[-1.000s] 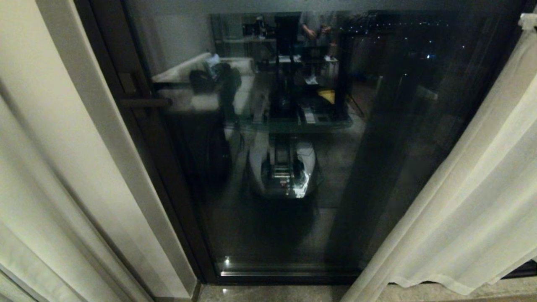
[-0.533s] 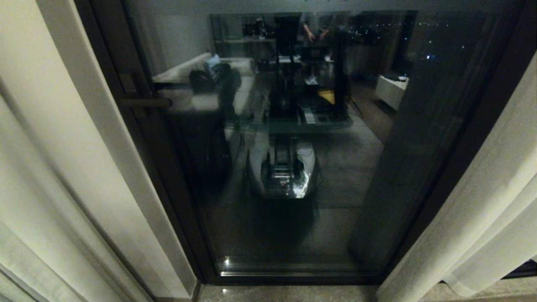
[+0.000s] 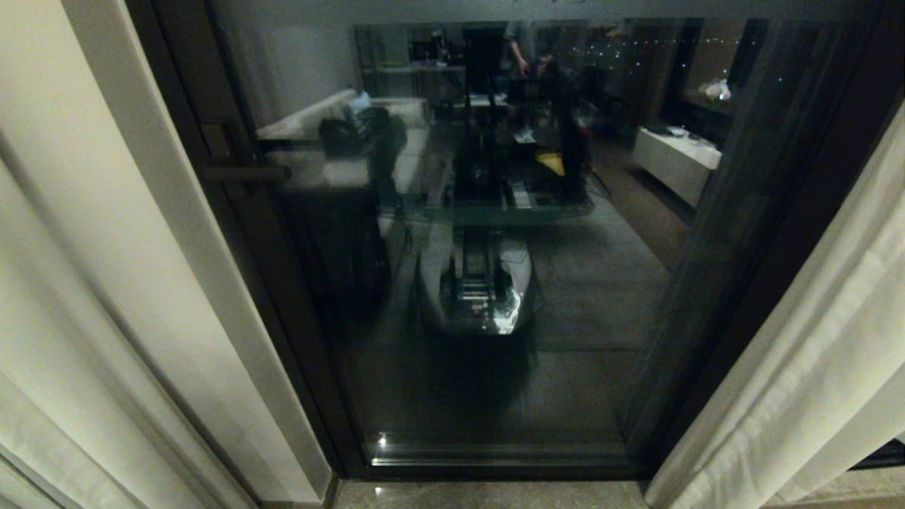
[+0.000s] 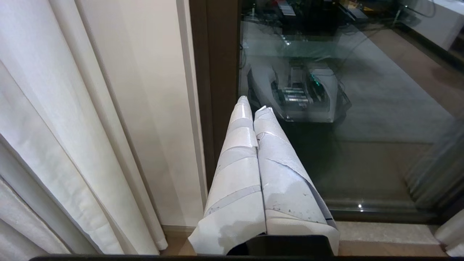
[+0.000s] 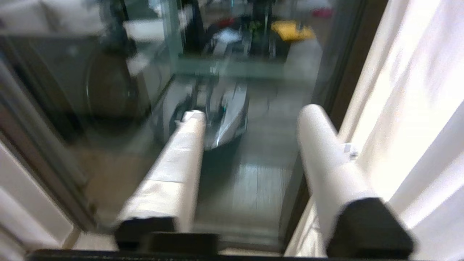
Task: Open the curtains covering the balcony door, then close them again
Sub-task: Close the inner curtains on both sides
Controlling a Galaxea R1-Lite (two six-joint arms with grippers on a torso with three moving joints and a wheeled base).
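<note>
The curtains hang gathered at the right of the balcony door, more folds at its left, the glass bare between; the cloth looks soft, light and slippery, likely to slide rather than resist; best pinched at its near hemmed edge. The right claw stands spread and empty just beside that edge; the left claw is pressed together, parked near the frame.

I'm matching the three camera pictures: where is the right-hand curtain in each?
Head view: the right curtain hangs at the right edge.
Left wrist view: only a scrap, bottom right corner.
Right wrist view: it fills the right side.
Shared landmark: the balcony door glass.
</note>
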